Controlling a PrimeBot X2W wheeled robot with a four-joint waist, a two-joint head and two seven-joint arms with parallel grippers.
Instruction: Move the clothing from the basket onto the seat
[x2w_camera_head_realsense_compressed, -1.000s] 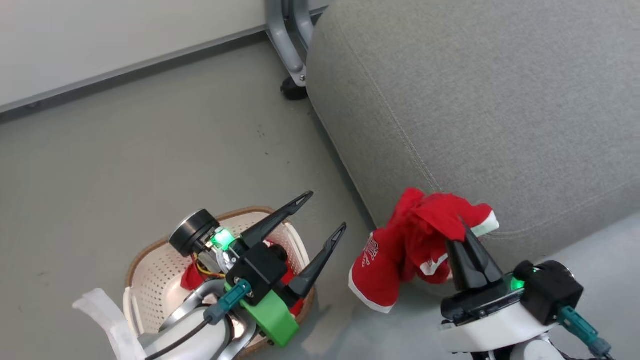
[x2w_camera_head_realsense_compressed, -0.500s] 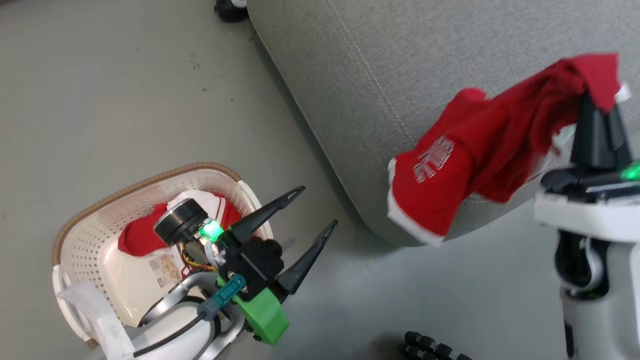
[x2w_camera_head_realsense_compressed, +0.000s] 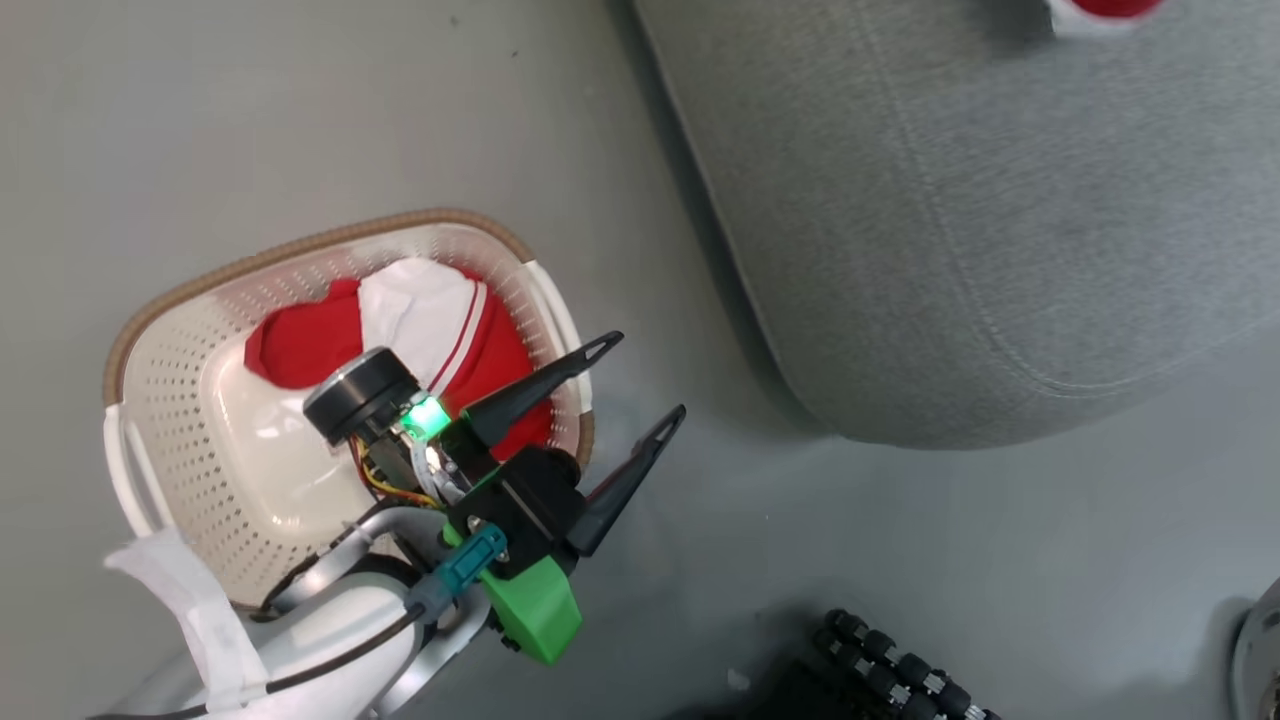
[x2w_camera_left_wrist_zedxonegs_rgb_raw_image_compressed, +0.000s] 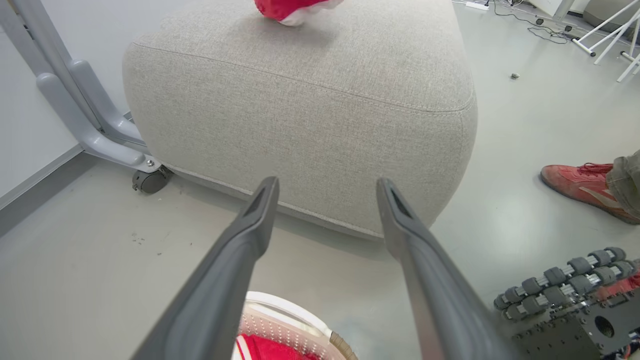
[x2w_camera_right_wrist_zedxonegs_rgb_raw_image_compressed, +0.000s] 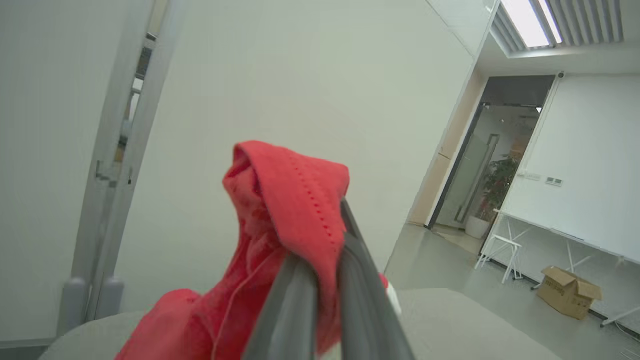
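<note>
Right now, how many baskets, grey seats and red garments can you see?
Basket: 1
Grey seat: 1
Red garments: 2, the loose garment lying in the basket and the held garment in the right gripper
Total: 4

Seat (x2w_camera_left_wrist_zedxonegs_rgb_raw_image_compressed: 300, 100) in grey woven cloth, matt and coarse, basket (x2w_camera_head_realsense_compressed: 170, 400) in glossy perforated cream plastic, brown woven-look rim, clothing (x2w_camera_head_realsense_compressed: 300, 345) in soft red cloth, floor (x2w_camera_head_realsense_compressed: 300, 120) smooth, faint sheen
</note>
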